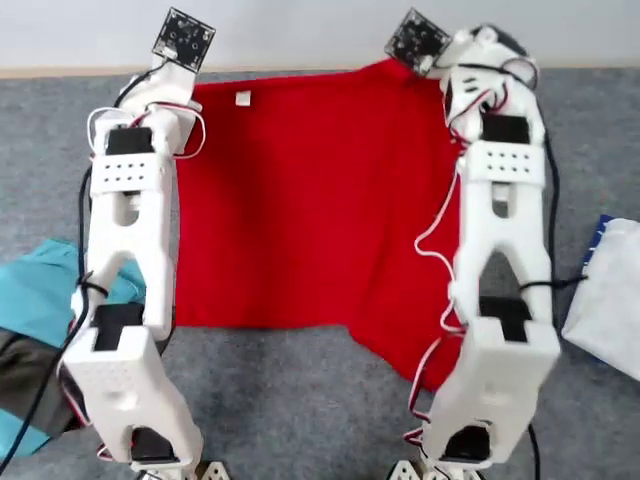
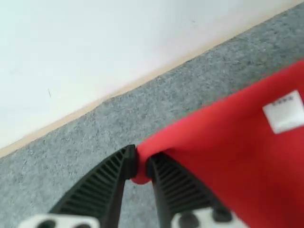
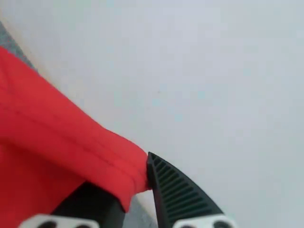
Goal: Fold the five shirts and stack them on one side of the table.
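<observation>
Table (image 1: 300, 400): grey and felt-like; I expect cloth to drag on it, not slide.
Red shirt (image 1: 300, 200): held up off the table, its far corners pinched. I judge it light, limp and quick to sag, best held at hemmed corners.
Teal shirt (image 1: 40, 290): crumpled at the left edge.
White cloth (image 1: 610, 310): at the right edge.
Left claw (image 2: 140, 164): ribbed black fingers closed on a red corner.
Right claw (image 3: 130, 183): clamped on the stitched hem.
Label (image 2: 285, 111): small white tag near my left claw.
</observation>
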